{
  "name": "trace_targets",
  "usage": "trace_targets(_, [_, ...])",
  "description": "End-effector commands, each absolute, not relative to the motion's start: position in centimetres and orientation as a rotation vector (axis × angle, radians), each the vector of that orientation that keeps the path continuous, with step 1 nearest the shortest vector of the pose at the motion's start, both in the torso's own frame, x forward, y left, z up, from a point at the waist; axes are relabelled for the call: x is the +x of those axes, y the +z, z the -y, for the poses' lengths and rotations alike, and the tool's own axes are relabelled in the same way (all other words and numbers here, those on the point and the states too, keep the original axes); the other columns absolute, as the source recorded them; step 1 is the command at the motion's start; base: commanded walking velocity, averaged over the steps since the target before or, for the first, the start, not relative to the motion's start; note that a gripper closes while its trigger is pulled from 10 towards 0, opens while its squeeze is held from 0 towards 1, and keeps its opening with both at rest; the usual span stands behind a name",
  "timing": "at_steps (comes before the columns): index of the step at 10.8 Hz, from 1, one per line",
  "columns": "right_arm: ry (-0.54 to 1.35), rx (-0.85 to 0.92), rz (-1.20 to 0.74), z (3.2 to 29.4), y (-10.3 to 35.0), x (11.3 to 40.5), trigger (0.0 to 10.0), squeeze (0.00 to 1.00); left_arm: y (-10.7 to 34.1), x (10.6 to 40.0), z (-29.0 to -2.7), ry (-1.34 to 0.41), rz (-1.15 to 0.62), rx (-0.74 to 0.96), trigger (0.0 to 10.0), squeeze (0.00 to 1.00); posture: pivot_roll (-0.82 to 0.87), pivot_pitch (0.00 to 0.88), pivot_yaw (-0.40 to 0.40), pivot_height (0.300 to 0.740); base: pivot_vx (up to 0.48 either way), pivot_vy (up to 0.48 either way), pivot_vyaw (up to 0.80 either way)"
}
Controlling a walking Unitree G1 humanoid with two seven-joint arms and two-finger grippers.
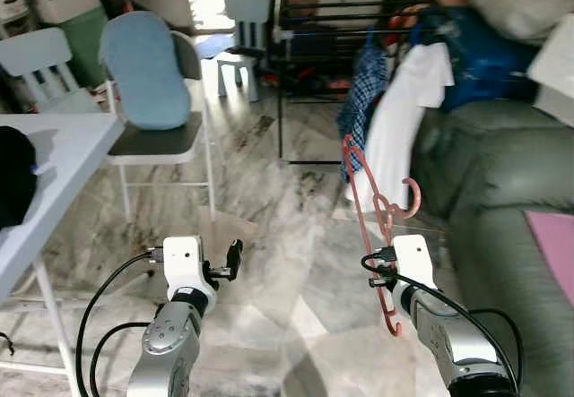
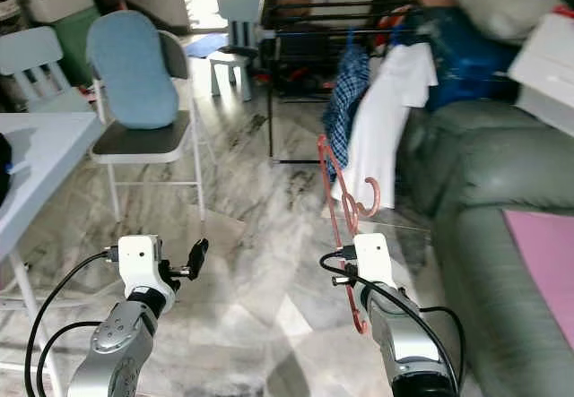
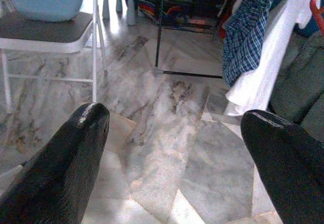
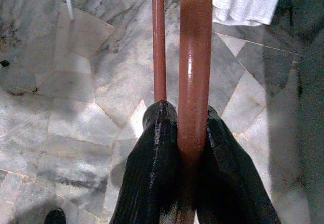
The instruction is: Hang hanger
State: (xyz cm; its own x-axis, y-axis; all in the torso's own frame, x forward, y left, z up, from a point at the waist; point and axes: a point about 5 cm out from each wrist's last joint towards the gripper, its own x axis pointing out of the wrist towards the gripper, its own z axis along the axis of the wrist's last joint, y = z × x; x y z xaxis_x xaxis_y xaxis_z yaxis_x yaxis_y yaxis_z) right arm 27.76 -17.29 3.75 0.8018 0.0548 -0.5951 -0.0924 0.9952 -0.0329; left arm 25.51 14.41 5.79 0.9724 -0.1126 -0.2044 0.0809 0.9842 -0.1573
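- A gray marble floor (image 1: 269,236) lies under both arms.
- The right tool (image 4: 186,133) is squeezed tight on a red hanger (image 1: 369,227).
- Ahead of it stands a dark drying rack (image 1: 341,21) with clothes.
- The left tool (image 3: 172,153) is spread wide, holding nothing.

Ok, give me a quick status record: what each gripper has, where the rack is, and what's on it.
right gripper: shut on red hanger, held upright, hook toward the sofa
left gripper: open, nothing held, over marble floor
rack: ahead, beyond the hanger, beside the sofa
on rack: plaid shirt, white shirt
hanger hung: not yet
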Motion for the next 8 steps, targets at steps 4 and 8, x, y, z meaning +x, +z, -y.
trace_targets(4, [0.102, -0.063, -0.607, 16.9, 4.4, 28.1, 10.0, 0.0, 6.4, 26.0, -14.5, -0.107, -0.202, -0.145, 10.0, 0.0, -0.11, 0.0, 0.04, 0.74, 0.352, 0.0, 0.0])
trace_targets(8, [0.115, -0.067, -0.608, 16.8, 4.5, 28.1, 10.0, 0.0, 7.2, 26.5, -13.9, -0.118, -0.175, -0.163, 10.0, 0.0, -0.12, 0.0, 0.037, 0.74, 0.367, 0.0, 0.0])
